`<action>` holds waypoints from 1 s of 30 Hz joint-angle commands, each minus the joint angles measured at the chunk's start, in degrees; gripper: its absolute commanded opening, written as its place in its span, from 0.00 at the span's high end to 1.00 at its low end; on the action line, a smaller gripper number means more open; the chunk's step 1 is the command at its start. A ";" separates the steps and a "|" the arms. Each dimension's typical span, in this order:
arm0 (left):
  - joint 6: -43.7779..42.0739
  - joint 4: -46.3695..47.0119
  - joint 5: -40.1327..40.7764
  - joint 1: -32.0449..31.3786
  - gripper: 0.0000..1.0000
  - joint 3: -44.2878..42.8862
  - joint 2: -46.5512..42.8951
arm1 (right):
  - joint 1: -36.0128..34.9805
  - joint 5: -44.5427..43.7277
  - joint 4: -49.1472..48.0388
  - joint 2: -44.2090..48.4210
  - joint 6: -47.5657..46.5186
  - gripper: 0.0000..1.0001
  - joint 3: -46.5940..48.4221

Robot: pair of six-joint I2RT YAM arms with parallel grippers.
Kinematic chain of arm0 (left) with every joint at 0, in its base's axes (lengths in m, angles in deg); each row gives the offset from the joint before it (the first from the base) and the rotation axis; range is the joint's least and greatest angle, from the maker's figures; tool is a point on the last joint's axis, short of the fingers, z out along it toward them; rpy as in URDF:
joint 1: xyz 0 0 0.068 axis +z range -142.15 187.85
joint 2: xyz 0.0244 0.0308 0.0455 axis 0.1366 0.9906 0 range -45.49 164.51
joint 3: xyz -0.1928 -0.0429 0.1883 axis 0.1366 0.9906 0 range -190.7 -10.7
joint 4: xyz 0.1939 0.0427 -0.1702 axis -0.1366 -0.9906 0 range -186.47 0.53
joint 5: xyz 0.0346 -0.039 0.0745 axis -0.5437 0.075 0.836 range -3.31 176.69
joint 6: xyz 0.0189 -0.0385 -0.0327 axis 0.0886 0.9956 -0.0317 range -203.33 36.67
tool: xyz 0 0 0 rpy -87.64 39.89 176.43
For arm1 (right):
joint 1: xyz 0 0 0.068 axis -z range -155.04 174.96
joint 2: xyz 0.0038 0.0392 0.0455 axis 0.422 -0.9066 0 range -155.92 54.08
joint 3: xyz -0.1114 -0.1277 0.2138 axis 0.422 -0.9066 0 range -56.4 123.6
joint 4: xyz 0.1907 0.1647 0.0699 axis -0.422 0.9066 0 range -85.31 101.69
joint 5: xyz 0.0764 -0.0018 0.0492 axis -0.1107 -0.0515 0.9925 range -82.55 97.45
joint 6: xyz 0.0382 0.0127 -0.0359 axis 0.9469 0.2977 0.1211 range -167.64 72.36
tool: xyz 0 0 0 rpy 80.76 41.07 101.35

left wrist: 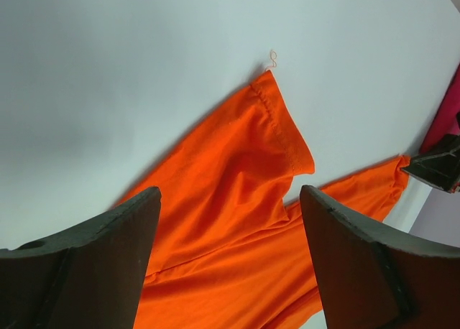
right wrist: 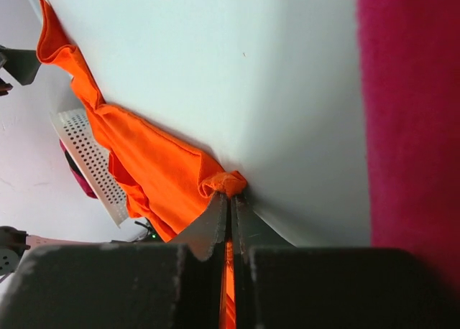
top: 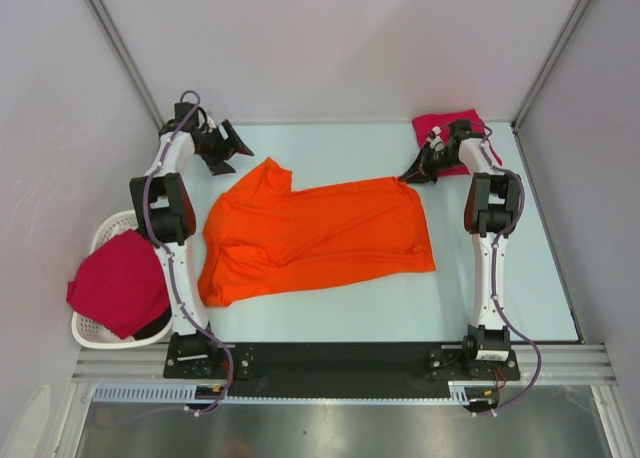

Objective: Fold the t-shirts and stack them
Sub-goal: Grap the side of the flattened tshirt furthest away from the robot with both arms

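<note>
Top external shows the orange t-shirt mid-frame, long axis left-right. Right gripper pinches its upper-right corner; left gripper, wide open and empty, hangs just upper-left of its sleeve.

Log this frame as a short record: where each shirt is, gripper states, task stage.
orange t-shirt: spread on the table, unfolded
right gripper: shut on the orange t-shirt's far right corner
left gripper: open near its far left sleeve, holding nothing
folded crimson shirt: far right table corner
loose crimson shirt: draped over white basket, left side
stage: one folded, two unfolded
</note>
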 commanded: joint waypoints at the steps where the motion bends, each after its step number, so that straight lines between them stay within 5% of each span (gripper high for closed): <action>1: -0.99 0.52 2.11 1.08 0.11 -3.16 -1.27 | 0.33 -3.72 1.64 0.47 -1.44 1.00 -0.30; 15: 4.89 1.66 -3.16 1.96 0.12 -10.10 9.45 | 0.77 -3.29 1.99 4.25 -1.97 1.00 -3.82; 30: 6.04 3.94 -10.46 -4.01 0.22 -5.01 12.00 | 0.77 -2.58 1.82 4.08 -1.79 1.00 -4.17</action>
